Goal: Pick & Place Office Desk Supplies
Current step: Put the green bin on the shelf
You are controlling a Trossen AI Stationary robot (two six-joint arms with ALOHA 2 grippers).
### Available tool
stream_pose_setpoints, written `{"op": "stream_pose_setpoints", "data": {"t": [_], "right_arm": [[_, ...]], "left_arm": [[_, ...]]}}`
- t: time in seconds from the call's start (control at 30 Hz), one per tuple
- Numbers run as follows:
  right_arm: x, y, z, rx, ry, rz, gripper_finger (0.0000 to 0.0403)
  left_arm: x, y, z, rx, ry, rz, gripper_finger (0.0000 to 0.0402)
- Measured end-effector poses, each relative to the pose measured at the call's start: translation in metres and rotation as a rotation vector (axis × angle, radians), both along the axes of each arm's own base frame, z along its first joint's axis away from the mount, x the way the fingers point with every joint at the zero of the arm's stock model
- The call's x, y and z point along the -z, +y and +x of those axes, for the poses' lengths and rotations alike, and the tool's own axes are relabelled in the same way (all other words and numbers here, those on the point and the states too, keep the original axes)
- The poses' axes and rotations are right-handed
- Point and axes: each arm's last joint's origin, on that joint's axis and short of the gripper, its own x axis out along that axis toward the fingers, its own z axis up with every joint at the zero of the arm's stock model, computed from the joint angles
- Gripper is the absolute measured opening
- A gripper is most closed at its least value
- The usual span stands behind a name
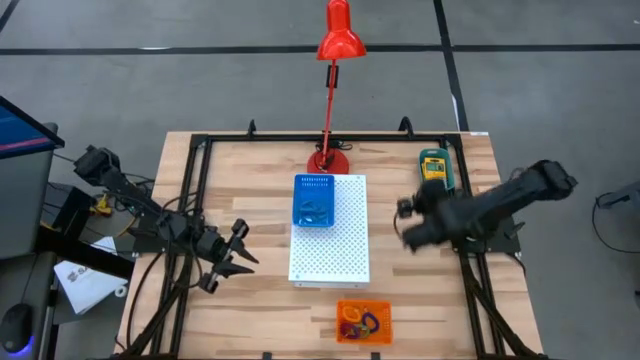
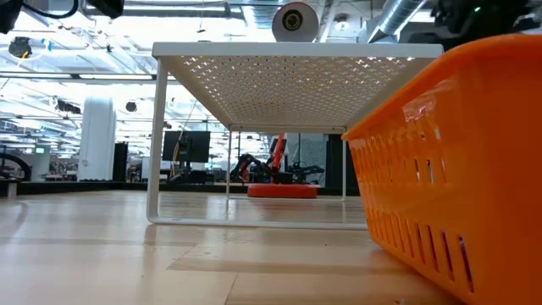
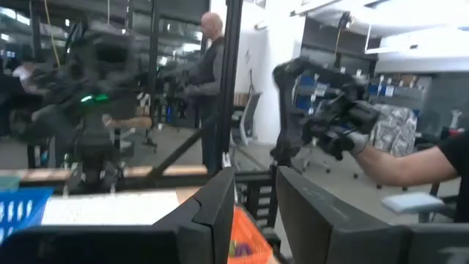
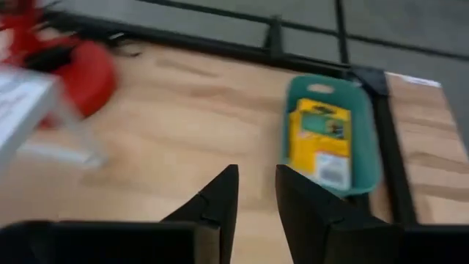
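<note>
A blue tray [image 1: 314, 201] sits on the white perforated board [image 1: 330, 235] at the table's middle. An orange tray [image 1: 363, 322] holding thin coloured loops rests on the table near the front edge. A teal tray [image 4: 331, 132] with a yellow-and-green crayon box [image 4: 319, 141] lying in it sits at the far right. My left gripper [image 1: 243, 250] hovers left of the board, roughly level, open by a narrow gap with nothing between its fingers [image 3: 220, 202]. My right gripper [image 4: 256, 170] hovers over the table in front of the teal tray, tilted downward, also open by a narrow gap and empty.
A red desk lamp [image 1: 335, 60] stands with its base [image 1: 328, 160] just behind the board. The board stands raised on legs [image 2: 157, 135]. A black frame [image 1: 200, 200] runs along the table's edges. People [image 3: 212, 81] stand beyond the table, one with a hand [image 3: 396, 161] on a device.
</note>
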Motion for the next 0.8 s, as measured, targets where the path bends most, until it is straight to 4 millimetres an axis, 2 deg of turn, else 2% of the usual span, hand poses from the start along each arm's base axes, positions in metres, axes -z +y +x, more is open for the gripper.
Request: {"op": "stream_pose_setpoints", "data": {"t": [0.13, 0.27, 0.4, 0.6, 0.8], "right_arm": [[-0.015, -0.041, -0.019, 0.091, -0.056, 0.040, 0.0089], [-0.019, -0.073, -0.030, 0.113, -0.136, 0.124, 0.0089], [-0.008, -0.104, -0.031, 0.113, -0.138, 0.227, 0.0089], [0.022, -0.151, -0.036, 0.226, 0.063, 0.431, 0.0089], [0.039, -0.179, -0.048, 0.301, 0.154, 0.551, 0.0089]], "left_arm": [[-0.008, -0.003, 0.004, -0.001, -0.028, -0.014, 0.0098], [-0.005, -0.004, 0.006, -0.001, -0.009, 0.000, 0.0098], [-0.005, -0.004, 0.006, -0.003, -0.011, 0.012, 0.0098], [-0.004, -0.004, 0.006, 0.007, -0.006, 0.019, 0.0098], [-0.001, -0.005, 0.006, 0.011, 0.020, 0.036, 0.0098]]}}
